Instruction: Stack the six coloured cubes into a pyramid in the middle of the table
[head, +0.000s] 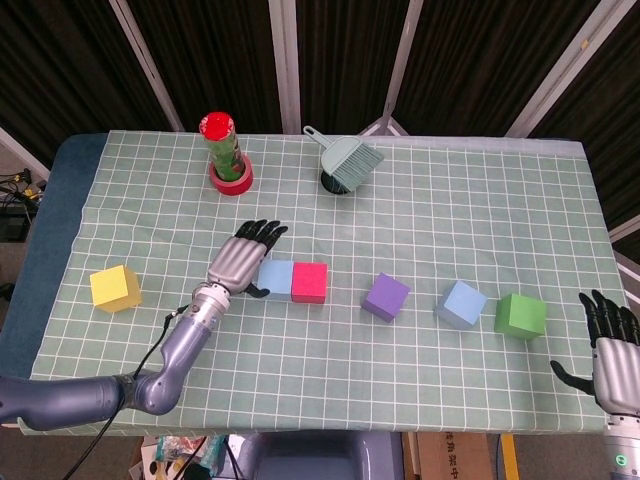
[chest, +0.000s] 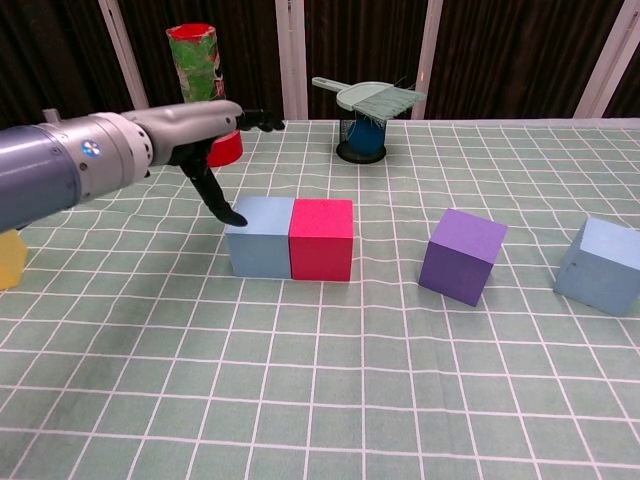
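A light blue cube (head: 276, 281) (chest: 260, 236) and a red cube (head: 310, 282) (chest: 321, 238) sit side by side, touching, near the table's middle. My left hand (head: 240, 262) (chest: 200, 135) hovers just left of and above the blue cube, fingers spread, holding nothing. A purple cube (head: 386, 297) (chest: 461, 255), a second light blue cube (head: 461, 304) (chest: 600, 264) and a green cube (head: 521, 316) lie in a row to the right. A yellow cube (head: 115, 288) (chest: 9, 257) sits far left. My right hand (head: 612, 345) stays open at the front right edge.
A green can with a red lid (head: 224, 146) (chest: 198, 78) stands in a red tape ring (head: 231, 179) at the back left. A teal dustpan and brush (head: 348, 164) (chest: 368, 100) rest on a dark cup at the back centre.
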